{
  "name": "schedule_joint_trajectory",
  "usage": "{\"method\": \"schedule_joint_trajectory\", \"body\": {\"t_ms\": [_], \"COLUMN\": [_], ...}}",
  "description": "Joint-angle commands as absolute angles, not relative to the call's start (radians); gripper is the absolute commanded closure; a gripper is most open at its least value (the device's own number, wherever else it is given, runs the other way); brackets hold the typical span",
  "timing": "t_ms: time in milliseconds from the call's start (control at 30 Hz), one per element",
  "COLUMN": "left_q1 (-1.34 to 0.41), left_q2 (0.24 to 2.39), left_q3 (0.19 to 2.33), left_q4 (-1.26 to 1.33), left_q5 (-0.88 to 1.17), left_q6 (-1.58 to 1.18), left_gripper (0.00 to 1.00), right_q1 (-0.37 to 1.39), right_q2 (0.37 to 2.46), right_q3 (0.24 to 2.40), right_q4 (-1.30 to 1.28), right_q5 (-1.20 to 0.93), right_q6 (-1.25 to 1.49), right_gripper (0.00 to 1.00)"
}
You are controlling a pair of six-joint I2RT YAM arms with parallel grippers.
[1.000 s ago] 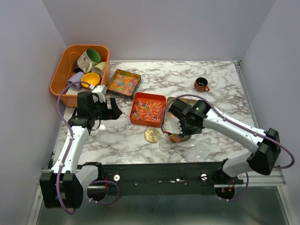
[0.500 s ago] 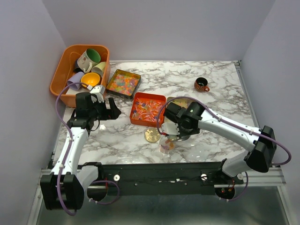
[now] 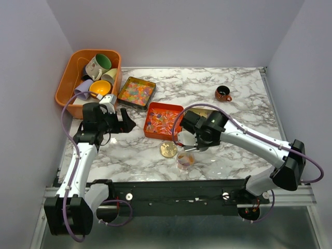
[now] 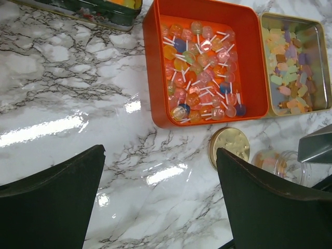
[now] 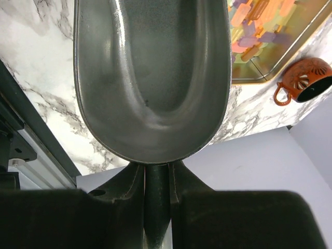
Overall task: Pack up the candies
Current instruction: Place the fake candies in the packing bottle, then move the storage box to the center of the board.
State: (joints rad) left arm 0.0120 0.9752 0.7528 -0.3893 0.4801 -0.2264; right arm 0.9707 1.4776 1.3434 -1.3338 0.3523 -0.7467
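Left wrist view gives the clearest look at the candies (image 4: 199, 72). Round sweets on white sticks are heaped in the orange tray (image 4: 205, 7). Paler blocks in yellow, pink and purple lie in a gold-rimmed tin (image 4: 290, 17) set against the tray's right wall. A third lot, in bright mixed colours, fills a dark tin (image 3: 151, 96) just off the tray's far-left corner. A few more candies sit in a small clear jar (image 3: 185, 160), which stands upright on the bench (image 3: 249, 109) near the tray's near-right corner. A flat gold disc (image 3: 167, 149) lies on the marble just beside the tray's near wall, left of the jar.

The right gripper (image 5: 157, 179) has its jaws pinched on the handle of a grey metal scoop (image 5: 153, 67), whose bowl fills most of the right wrist view. From above, the scoop hangs close to the jar, on the jar's side that faces the tray. It is held well above the bench.

The left gripper (image 4: 161, 171) sits to the left of the tray and points toward it. Its jaws are spread wide, with bare marble showing between them.

A small brown cup (image 3: 223, 94) stands well apart from the tray, to its far right. An orange basket (image 3: 63, 83) of large mugs sits to the tray's far left, beyond the dark tin.
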Motion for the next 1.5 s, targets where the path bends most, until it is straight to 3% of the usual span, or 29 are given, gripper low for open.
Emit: {"method": "schedule_joint_trajectory", "body": {"t_ms": [0,133,267,300,367,400,500,600,867,1467], "left_q1": [0.002,-0.060,-0.115,-0.144,-0.163,-0.169,-0.181,-0.184,-0.219,-0.434], "left_q2": [0.997,1.106,1.206,1.225,1.290,1.311,1.411,1.480,1.656,1.719], "left_q3": [0.767,0.805,0.822,0.825,0.825,0.833,0.873,0.916,1.037,1.115], "left_q4": [-0.373,-0.405,-0.405,-0.391,-0.370,-0.355,-0.347,-0.336,-0.302,-0.327], "left_q5": [0.561,0.497,0.416,0.372,0.345,0.338,0.298,0.262,0.308,0.316], "left_q6": [-0.245,-0.216,-0.209,-0.204,-0.199,-0.201,-0.210,-0.198,-0.100,-0.066], "left_gripper": [0.01,0.07,0.25,0.39,0.54,0.68,0.88,0.95,0.97,0.98], "right_q1": [0.965,0.864,0.714,0.665,0.626,0.597,0.549,0.509,0.427,0.402], "right_q2": [1.450,1.479,1.517,1.522,1.523,1.520,1.505,1.497,1.568,1.638], "right_q3": [1.419,1.538,1.699,1.725,1.779,1.785,1.781,1.758,1.816,1.864], "right_q4": [-1.381,-1.335,-1.269,-1.263,-1.240,-1.233,-1.220,-1.210,-1.218,-1.233], "right_q5": [0.339,0.250,0.192,0.181,0.158,0.156,0.149,0.138,0.075,0.049], "right_q6": [-0.706,-0.631,-0.554,-0.526,-0.506,-0.494,-0.483,-0.482,-0.479,-0.494], "right_gripper": [0.99,0.99,0.99,0.99,0.99,0.99,0.99,0.99,1.00,1.00]}}
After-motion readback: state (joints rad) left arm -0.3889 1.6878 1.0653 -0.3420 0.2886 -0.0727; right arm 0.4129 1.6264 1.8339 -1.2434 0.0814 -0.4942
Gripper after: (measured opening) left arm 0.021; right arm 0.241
